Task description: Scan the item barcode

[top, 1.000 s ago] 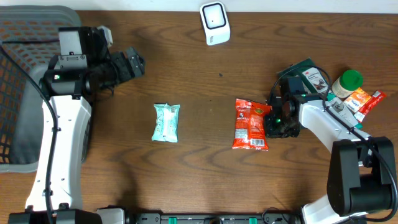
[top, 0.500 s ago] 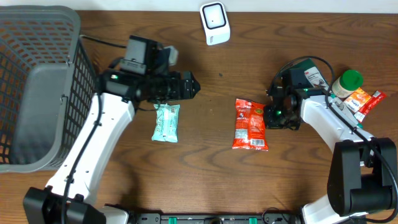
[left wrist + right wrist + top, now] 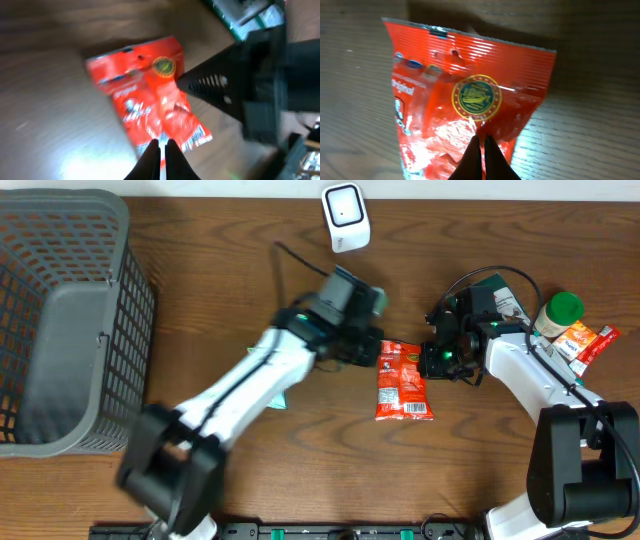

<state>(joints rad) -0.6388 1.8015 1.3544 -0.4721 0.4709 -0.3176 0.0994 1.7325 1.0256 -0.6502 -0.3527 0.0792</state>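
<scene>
A red snack packet (image 3: 403,382) lies flat on the wooden table right of centre. The white scanner (image 3: 345,218) stands at the table's far edge. My left gripper (image 3: 375,350) reaches across from the left to the packet's top-left corner. In the left wrist view its fingers (image 3: 161,146) are shut, tips over the printed end of the packet (image 3: 150,95). My right gripper (image 3: 432,362) is at the packet's upper right edge. Seen from the right wrist, that gripper (image 3: 481,139) is shut with its tips against the packet's face (image 3: 470,95). The barcode itself is too blurred to make out.
A grey wire basket (image 3: 100,210) fills the left end. A teal packet (image 3: 281,400) lies mostly under my left arm. Behind the right arm are a dark green box (image 3: 500,292), a green-capped bottle (image 3: 560,310) and small red packets (image 3: 588,340).
My left arm has swung from over the basket, rightwards across the table, to the red packet, and its jaws have closed. My right gripper has edged slightly up the packet's edge.
</scene>
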